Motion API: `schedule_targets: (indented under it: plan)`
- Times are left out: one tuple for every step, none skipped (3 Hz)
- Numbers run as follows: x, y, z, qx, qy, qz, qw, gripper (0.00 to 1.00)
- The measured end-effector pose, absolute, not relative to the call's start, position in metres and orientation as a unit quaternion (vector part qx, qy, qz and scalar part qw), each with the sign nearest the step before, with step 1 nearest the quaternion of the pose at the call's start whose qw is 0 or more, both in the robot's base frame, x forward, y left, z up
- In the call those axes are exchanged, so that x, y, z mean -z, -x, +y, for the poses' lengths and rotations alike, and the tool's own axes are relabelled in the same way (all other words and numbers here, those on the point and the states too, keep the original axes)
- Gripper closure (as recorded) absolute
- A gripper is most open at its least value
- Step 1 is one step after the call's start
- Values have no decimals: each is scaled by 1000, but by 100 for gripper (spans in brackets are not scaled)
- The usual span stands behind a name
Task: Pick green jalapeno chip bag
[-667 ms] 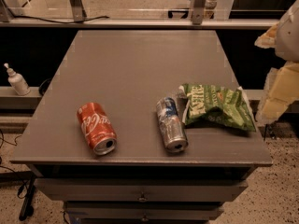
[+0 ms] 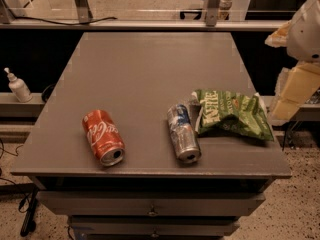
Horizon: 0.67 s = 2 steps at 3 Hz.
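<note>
The green jalapeno chip bag (image 2: 232, 114) is found just to the right of the silver-blue can (image 2: 183, 133), its left edge touching or all but touching the can's side. It lies flat and crumpled on the bench (image 2: 150, 64). Its long axis runs away from the can toward the bench's right edge, slanting a little toward the front corner.

The tool (image 2: 292, 96) is seen farther out from the can than the bag, beyond the bench's right edge and apart from the bag. It is released, not clenched; nothing is seen held in it.

The bag therefore lies from the tool toward the can and slightly forward, and a reach inward across the right edge is judged to be what is called for. The bag's far end from the can is nearest the tool and is likely the better place to be grasped, since no other thing lies there.

On the can's side little room is left, so the can could be nudged and rolled. The red cola can (image 2: 103, 136) lies well to the can's left, out of the way. Behind the can the bench surface is open.
</note>
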State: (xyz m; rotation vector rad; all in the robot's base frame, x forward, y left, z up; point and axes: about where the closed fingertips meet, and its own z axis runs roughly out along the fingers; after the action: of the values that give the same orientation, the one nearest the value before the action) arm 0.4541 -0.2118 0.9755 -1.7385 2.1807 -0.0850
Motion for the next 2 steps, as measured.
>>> schedule_targets:
  plan:
    - [-959,-481,-208,5,619,760,198,0]
    - [-923,-518,-205,-33,611,763,208,0]
